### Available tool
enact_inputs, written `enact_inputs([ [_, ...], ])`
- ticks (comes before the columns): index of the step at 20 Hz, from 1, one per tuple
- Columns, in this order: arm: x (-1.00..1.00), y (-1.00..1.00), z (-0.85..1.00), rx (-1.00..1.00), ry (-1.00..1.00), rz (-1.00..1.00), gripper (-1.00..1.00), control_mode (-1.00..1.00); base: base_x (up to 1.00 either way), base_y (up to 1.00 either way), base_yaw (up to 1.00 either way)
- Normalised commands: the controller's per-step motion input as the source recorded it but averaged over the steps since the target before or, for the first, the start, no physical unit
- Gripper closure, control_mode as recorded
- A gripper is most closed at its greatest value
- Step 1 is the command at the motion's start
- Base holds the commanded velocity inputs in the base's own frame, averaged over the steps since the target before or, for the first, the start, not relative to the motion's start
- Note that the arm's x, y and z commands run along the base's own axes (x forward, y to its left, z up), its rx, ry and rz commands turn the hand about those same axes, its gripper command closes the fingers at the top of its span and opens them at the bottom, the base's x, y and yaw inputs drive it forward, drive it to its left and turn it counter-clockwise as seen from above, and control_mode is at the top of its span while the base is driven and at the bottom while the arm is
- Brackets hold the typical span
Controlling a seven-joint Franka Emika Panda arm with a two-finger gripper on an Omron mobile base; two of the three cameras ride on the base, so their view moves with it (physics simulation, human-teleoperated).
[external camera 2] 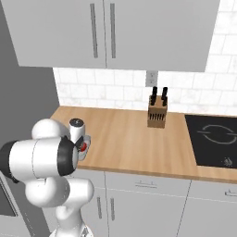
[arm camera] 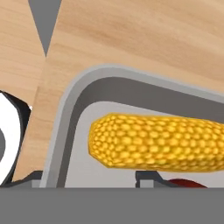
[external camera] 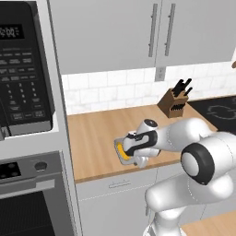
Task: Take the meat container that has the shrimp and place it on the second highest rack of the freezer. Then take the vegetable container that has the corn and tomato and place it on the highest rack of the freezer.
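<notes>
Yellow corn (arm camera: 157, 142) lies crosswise just ahead of the tool (arm camera: 94, 177), whose tips straddle the vegetable container (arm camera: 65, 127) rim, clamping unclear.

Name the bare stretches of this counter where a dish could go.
Free: the wooden counter between the light grey vegetable tray and the wooden knife block, plus its front strip beside the black cooktop. Crowded: the tray's corner, under the tool.

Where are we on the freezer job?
Only one tray shows on the wooden counter: the light grey vegetable tray with the yellow corn cob and red tomato. The hand is low over it; grip cannot be judged. Left: lift it, place it on the freezer's top rack.
</notes>
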Motion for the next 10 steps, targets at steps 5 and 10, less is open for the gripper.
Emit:
enact_inputs([
  [5, 0.00, 0.00, -0.17, 0.00, -0.02, 0.00, -1.00, -1.00, 0.00, 0.00, 0.00],
  [10, 0.00, 0.00, 0.00, 0.00, 0.00, 0.00, -1.00, -1.00, 0.00, 0.00, 0.00],
])
